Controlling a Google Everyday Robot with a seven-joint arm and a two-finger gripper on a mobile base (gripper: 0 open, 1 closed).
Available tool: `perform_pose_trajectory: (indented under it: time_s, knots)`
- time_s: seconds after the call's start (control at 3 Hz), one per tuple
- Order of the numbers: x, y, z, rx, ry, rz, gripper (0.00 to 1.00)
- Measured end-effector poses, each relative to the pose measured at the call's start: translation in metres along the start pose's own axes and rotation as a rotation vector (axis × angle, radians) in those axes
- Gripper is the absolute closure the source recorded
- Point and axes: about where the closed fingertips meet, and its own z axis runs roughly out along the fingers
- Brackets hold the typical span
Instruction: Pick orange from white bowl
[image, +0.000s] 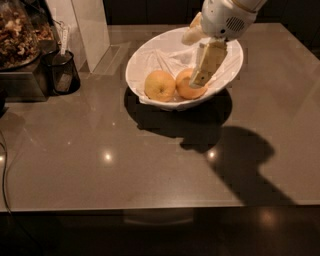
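Since the gripper (206, 62) hangs open over the right side of the orange (185, 86) in the white bowl (145, 55), we should centre on the orange, clear of the paler fruit (160, 85) just beside it, before closing.

The gripper (199, 80), matt cream plastic below a smooth white housing, hangs inside the white bowl (136, 62), which is glossy, with a thin, wrinkly, paper-like liner (172, 55). The orange (186, 89) shows smooth skin. The grey-brown countertop (125, 165) is polished and catches bright lamp glints.
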Motion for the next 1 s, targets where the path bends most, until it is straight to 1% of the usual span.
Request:
perform_pose_trajectory:
  time_s: [0.33,0.67,1.0]
  knots:
    - [-0.007,-0.026,0.019,-0.022,-0.004,-0.041,0.22]
    - [-0.003,-0.042,0.035,-0.042,0.013,-0.055,0.19]
    - [0.009,-0.049,0.053,-0.072,0.041,-0.048,0.19]
